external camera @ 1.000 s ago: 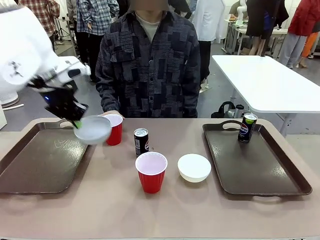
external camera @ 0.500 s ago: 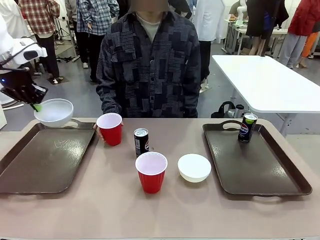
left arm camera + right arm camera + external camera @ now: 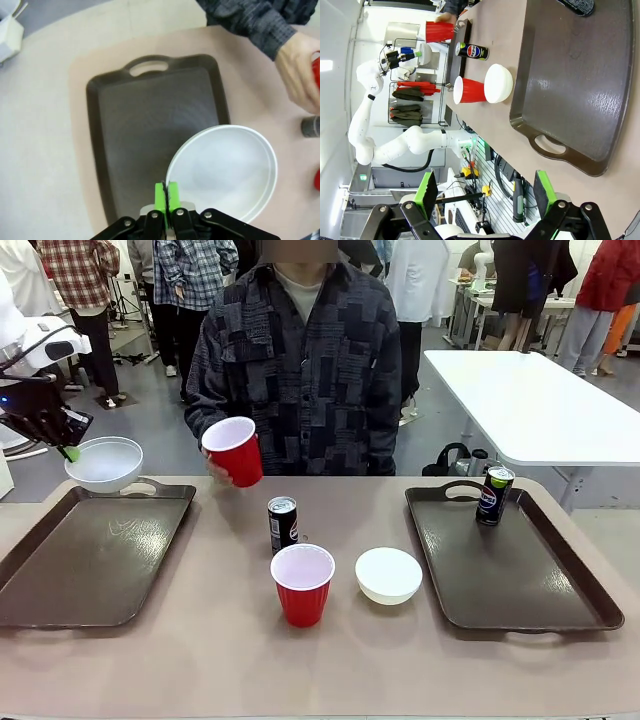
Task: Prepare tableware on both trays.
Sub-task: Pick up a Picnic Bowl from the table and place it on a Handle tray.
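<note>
The left gripper [image 3: 166,191] is pinching the rim of a white bowl [image 3: 225,172] between its closed green pads, holding it in the air above the far end of the left tray [image 3: 90,560]. The right gripper [image 3: 484,187] is hanging with its jaws wide apart, gripping nothing, with the handle end of the right tray [image 3: 580,85] nearest it. A soda can [image 3: 494,495] is standing at that tray's far end. Across the table [image 3: 220,650], the person's hand [image 3: 215,468] is holding a red cup [image 3: 236,448] clear of the top. Between the trays, a second soda can [image 3: 283,524], a second red cup [image 3: 302,583] and a second white bowl [image 3: 388,574] are sitting on the tabletop.
</note>
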Controlling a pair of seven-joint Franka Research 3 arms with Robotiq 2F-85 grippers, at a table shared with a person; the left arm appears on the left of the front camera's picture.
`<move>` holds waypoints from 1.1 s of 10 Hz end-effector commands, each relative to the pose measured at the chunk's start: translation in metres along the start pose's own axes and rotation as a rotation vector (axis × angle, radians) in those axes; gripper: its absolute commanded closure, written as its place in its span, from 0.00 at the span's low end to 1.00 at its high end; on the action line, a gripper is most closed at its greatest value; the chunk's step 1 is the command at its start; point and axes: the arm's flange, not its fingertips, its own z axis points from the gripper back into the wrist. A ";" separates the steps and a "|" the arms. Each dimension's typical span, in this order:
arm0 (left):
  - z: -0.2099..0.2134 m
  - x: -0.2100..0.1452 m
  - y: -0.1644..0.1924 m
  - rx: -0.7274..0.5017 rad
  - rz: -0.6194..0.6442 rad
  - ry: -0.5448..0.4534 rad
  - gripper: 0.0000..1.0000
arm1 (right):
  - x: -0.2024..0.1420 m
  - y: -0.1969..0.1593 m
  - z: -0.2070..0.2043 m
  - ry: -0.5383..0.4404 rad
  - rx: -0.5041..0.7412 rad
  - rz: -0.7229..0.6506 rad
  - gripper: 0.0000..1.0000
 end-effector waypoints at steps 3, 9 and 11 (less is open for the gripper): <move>0.071 -0.096 0.050 0.019 -0.133 0.114 0.98 | 0.000 0.000 0.001 -0.002 0.006 0.001 0.00; 0.063 -0.098 0.069 0.054 -0.070 0.144 0.98 | 0.000 0.000 0.001 -0.002 0.006 0.001 0.00; 0.057 -0.093 0.066 0.071 -0.060 0.138 0.98 | 0.000 0.000 0.001 -0.002 0.006 0.001 0.00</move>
